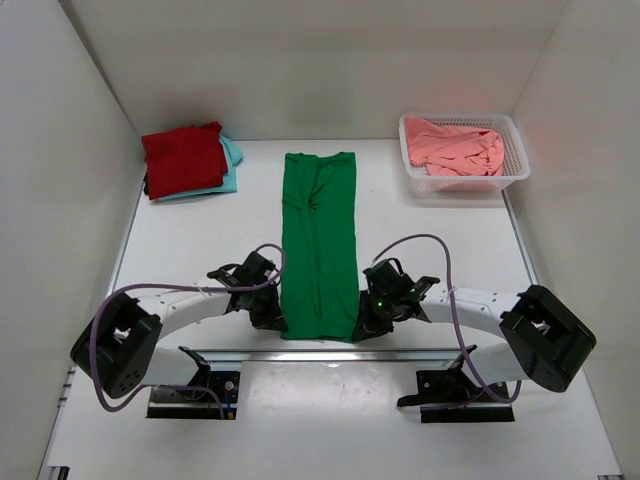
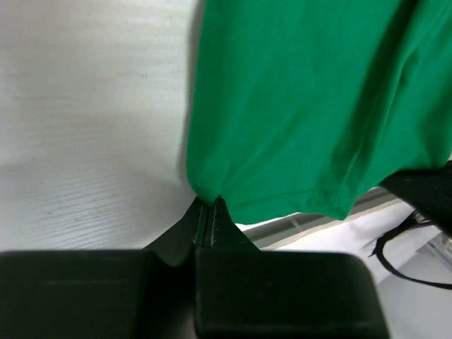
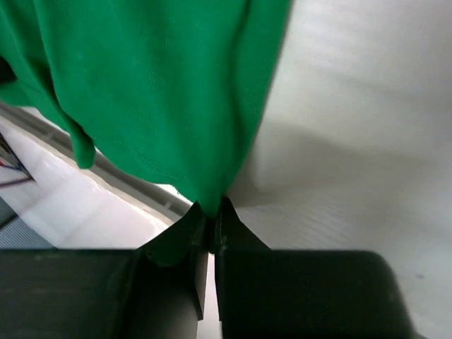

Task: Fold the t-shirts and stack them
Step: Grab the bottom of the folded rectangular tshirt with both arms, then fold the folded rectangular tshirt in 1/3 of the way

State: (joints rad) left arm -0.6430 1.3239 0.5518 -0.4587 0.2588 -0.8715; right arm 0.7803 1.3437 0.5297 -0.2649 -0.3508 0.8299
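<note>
A bright green t-shirt (image 1: 319, 240) lies folded into a long narrow strip down the middle of the table. My left gripper (image 1: 272, 318) is shut on its near left corner (image 2: 212, 191). My right gripper (image 1: 366, 326) is shut on its near right corner (image 3: 212, 194). Both corners are still on the table. A dark red t-shirt (image 1: 182, 158) lies folded on a pale turquoise t-shirt (image 1: 232, 165) at the back left. A salmon pink t-shirt (image 1: 455, 147) lies crumpled in the basket.
A white plastic mesh basket (image 1: 516, 152) stands at the back right. White walls close the table on the left, back and right. A metal rail (image 1: 320, 354) runs along the near edge between the arm bases.
</note>
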